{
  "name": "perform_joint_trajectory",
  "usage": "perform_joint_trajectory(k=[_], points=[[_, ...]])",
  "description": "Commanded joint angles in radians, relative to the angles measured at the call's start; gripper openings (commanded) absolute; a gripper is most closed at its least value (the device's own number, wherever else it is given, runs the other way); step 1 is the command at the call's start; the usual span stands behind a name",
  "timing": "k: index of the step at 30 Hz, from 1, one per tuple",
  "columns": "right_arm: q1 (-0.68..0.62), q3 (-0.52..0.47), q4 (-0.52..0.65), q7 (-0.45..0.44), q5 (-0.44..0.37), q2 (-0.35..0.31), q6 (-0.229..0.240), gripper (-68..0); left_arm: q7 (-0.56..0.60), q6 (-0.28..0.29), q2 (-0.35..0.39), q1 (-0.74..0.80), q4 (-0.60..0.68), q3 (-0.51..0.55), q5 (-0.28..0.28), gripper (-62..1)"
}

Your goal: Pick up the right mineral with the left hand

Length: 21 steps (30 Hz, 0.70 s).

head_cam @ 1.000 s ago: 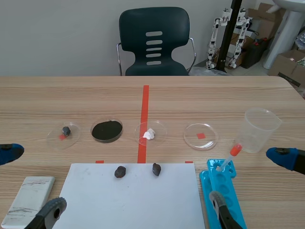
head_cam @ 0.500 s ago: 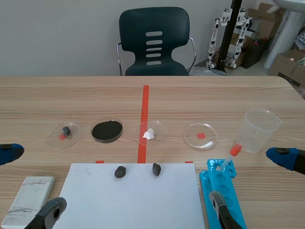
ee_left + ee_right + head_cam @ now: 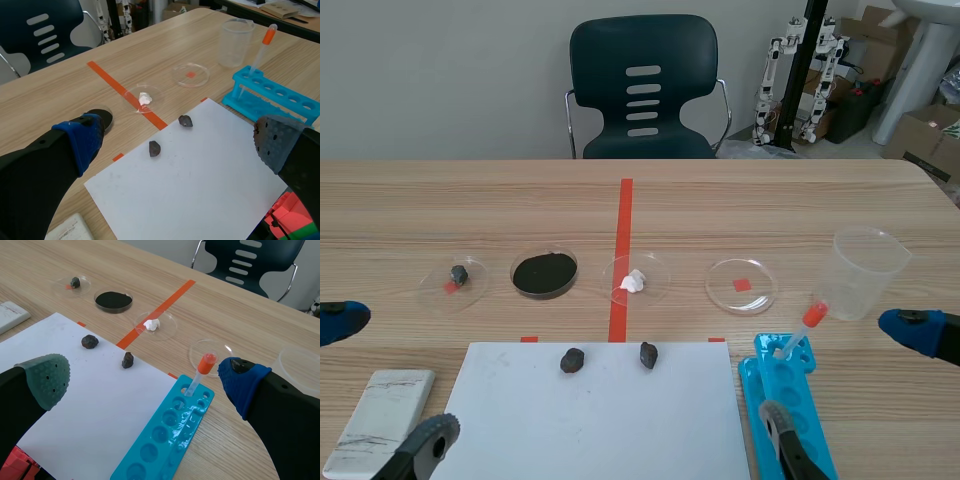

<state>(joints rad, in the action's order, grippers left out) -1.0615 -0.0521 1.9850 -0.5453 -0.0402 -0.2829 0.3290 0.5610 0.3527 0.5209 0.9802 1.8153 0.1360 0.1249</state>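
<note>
Two dark minerals lie on the far part of a white sheet (image 3: pixel 600 415): the left mineral (image 3: pixel 572 360) and the right mineral (image 3: pixel 648 354). The left wrist view shows the right mineral (image 3: pixel 185 120) ahead of my left gripper (image 3: pixel 177 141), nearer the blue rack, with the left mineral (image 3: pixel 154 148) closer in. My left gripper (image 3: pixel 382 385) stands open at the table's near left, well short of both stones and holding nothing. At the near right my right gripper (image 3: pixel 842 375) is open and empty over the rack; from its wrist view the right mineral (image 3: pixel 128 360) lies ahead.
Beyond the sheet stand several petri dishes: one with a small stone (image 3: pixel 455 275), one with black powder (image 3: pixel 544 273), one with a white lump (image 3: pixel 635 280), one empty (image 3: pixel 741 285). A plastic beaker (image 3: pixel 865 272), a blue tube rack (image 3: pixel 790 400) with a dropper (image 3: pixel 802 330), and a white tile (image 3: pixel 380 415) flank the sheet.
</note>
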Motion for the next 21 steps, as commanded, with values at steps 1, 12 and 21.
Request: perform_joint_trajectory(k=[1,12,21], points=[[0.000,-0.006,0.011,-0.014,-0.008,-0.005,-0.003,-5.2,-0.031,0.002,-0.005,-0.031,0.012,-0.006,-0.051,1.4],[0.000,-0.006,0.011,-0.014,-0.008,-0.005,-0.003,-5.2,-0.498,0.017,-0.005,-0.357,0.000,-0.220,-0.053,-5.2],[0.000,-0.006,0.011,-0.014,-0.008,-0.005,-0.003,-5.2,-0.642,0.017,-0.005,-0.698,-0.201,-0.458,0.055,-10.6]])
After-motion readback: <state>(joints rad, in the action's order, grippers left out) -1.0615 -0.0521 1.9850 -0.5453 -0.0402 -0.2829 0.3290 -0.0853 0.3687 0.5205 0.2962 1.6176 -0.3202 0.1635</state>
